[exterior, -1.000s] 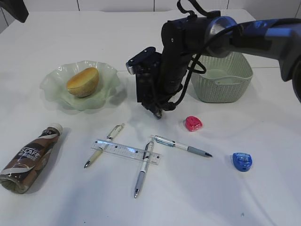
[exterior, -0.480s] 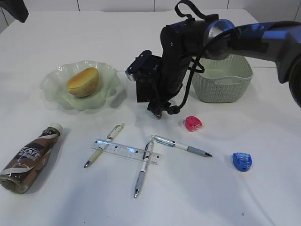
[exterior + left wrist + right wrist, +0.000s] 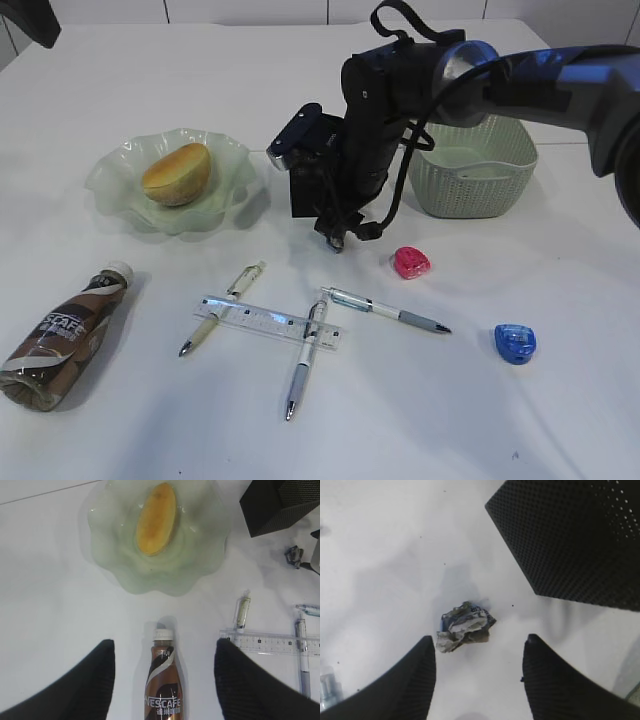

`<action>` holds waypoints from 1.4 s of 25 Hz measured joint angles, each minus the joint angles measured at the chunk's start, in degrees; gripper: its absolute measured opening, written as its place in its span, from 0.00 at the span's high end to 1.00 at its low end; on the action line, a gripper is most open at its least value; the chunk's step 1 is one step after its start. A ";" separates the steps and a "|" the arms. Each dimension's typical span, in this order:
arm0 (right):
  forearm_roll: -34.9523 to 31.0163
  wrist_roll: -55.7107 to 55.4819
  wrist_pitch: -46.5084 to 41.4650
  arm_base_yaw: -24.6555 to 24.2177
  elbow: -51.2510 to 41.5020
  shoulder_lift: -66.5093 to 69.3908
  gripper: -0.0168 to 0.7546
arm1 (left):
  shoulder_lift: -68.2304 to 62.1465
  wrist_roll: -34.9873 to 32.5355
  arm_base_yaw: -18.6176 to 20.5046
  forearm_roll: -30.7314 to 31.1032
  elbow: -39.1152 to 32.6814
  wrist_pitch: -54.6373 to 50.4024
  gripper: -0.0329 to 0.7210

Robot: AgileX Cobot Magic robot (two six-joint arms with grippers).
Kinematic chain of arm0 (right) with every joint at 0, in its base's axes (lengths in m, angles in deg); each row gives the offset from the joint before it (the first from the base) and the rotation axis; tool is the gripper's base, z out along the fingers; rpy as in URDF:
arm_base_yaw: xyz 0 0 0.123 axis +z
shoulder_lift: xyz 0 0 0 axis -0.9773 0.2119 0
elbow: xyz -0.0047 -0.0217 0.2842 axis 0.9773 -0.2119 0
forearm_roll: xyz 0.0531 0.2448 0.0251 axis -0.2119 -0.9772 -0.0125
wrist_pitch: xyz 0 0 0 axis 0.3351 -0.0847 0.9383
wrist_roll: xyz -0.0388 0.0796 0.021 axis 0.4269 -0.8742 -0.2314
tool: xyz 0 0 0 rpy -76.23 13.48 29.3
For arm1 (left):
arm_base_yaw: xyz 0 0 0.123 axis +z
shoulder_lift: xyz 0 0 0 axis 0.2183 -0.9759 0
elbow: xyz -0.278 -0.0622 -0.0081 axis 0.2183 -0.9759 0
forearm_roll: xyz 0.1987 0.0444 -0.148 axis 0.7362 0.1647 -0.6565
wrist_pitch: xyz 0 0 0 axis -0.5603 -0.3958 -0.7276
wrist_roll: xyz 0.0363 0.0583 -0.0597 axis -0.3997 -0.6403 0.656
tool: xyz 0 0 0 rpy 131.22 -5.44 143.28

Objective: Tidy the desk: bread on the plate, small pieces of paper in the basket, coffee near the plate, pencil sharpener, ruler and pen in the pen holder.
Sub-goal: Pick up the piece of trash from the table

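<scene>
The bread (image 3: 176, 173) lies in the green plate (image 3: 110, 182). On its side at the front left lies the coffee (image 3: 60, 335); my left gripper (image 3: 164, 642) hangs open above it, a finger on each side of the coffee (image 3: 162, 680). My right gripper (image 3: 335, 238) hovers open beside the pen holder (image 3: 303, 185), just short of a grey piece of paper (image 3: 465, 626) that the arm hides in the exterior view. The ruler (image 3: 268, 320) lies across pens (image 3: 303, 360). A pink pencil sharpener (image 3: 411, 262) and a blue one (image 3: 515, 342) sit to the right.
The basket (image 3: 470, 165) stands behind my right arm at the back right. One more pen lies near the ruler. In the right wrist view the pen holder (image 3: 570, 535) stands close, at the upper right of my right gripper (image 3: 479, 644).
My right arm has shifted slightly and turned a little near the pen holder. Nothing on the desk has moved.
</scene>
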 joint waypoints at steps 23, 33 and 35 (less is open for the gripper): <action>-2.12 0.20 3.06 0.00 0.09 1.33 0.40 | 0.00 0.00 0.00 0.00 0.00 0.00 0.38; -2.21 0.20 3.42 0.00 0.09 2.49 0.40 | 0.00 0.00 0.00 0.00 0.00 0.00 0.38; -2.21 0.20 3.46 0.00 0.09 2.49 0.40 | 0.00 0.00 0.00 0.00 0.00 0.00 0.38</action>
